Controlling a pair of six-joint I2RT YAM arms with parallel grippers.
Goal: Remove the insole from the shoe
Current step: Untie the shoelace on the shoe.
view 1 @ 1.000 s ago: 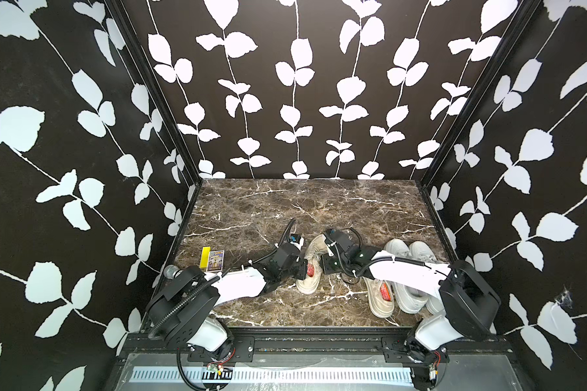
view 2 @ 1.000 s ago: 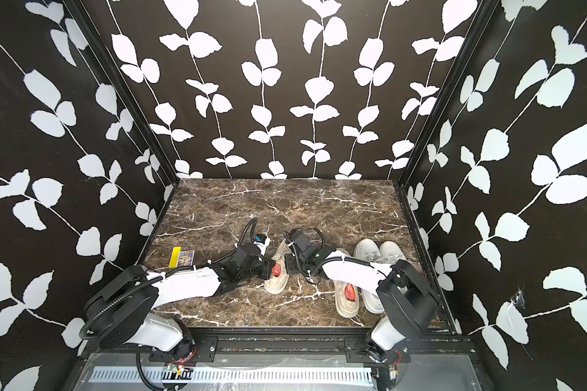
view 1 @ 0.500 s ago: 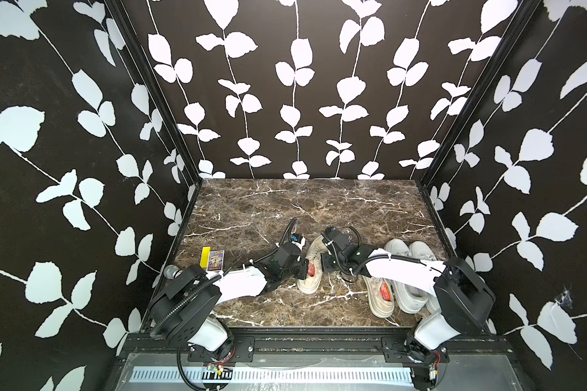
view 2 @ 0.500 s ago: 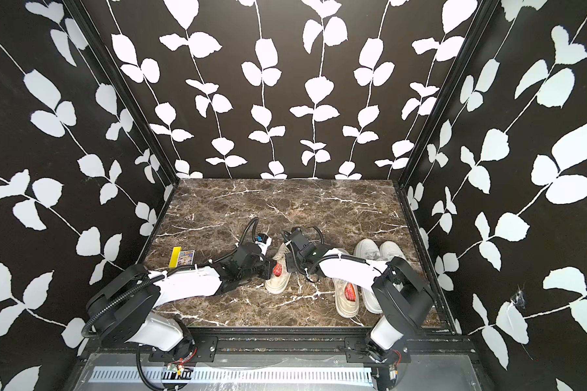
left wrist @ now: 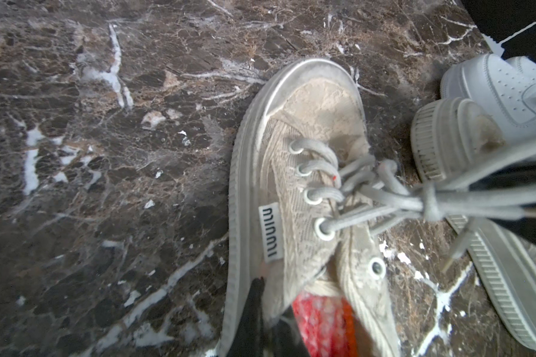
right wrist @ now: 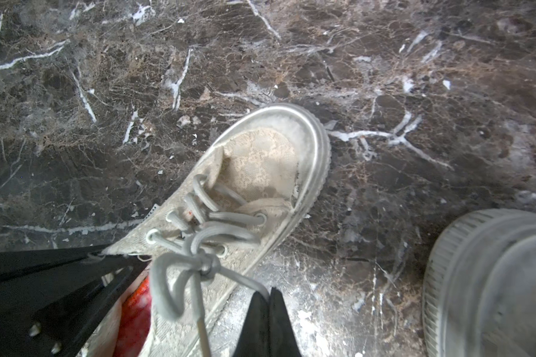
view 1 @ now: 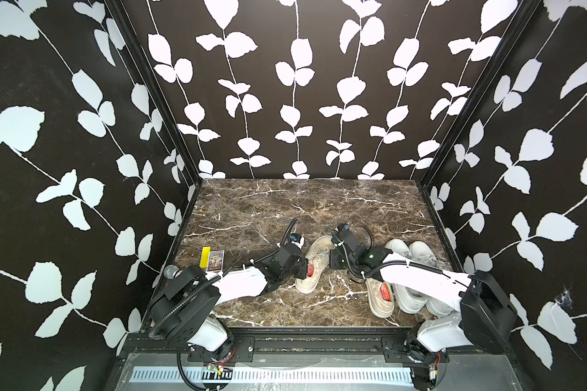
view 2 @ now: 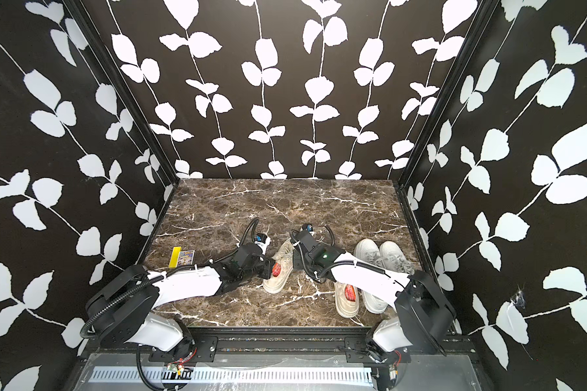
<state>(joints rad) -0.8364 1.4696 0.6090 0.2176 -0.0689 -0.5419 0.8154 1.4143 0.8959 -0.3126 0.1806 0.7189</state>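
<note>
**Q:** Item one, and where is it?
**A:** One beige lace sneaker [view 1: 314,260], sole down on the marble table [view 1: 268,210]. It sits near the front edge with its toe toward the back wall, between the two arms.

**Q:** Item two?
**A:** One red insole [left wrist: 321,324], seated inside that sneaker. Only the heel portion shows through the opening.

**Q:** Entry for the left arm?
**A:** The left gripper [left wrist: 271,306] is at the heel opening, on the flank nearer its own arm. Its jaws are drawn together on the side wall of the upper. One is outside against the sole rim, the other inside beside the insole.

**Q:** And the right arm?
**A:** The right gripper [right wrist: 266,306] is just beside the opposite flank. Its jaws are fully closed, pinching one strand of the grey shoelace [right wrist: 198,262] just past the knot. In the left wrist view the laces run taut toward it. One free lace end hangs loose.

**Q:** Remaining stock?
**A:** One matching beige sneaker [view 1: 380,298], red showing inside, lies partly under the right arm. A pair of white sneakers [view 1: 417,267] lies just beside it, the two touching each other. One small box [view 1: 212,259] with a yellow edge lies near the left wall, well apart from the shoes.
</note>
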